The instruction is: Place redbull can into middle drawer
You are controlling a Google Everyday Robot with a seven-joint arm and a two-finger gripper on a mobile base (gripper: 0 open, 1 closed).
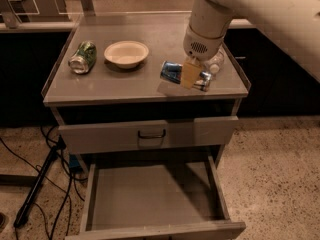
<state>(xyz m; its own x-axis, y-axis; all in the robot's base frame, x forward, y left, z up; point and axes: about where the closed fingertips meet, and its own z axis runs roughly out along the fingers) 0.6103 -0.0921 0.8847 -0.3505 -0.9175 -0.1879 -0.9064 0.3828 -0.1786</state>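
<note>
Reaching steeply down, gripper (191, 76) clamped across redbull can (172, 71), held sideways above and behind middle drawer (150, 196). Drawn out, showing bare grey floor.

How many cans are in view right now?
2. A green can lies at the left of the cabinet top, beside the bowl; the redbull can is on its side at the right, held in the gripper. The arm could hide more.
</note>
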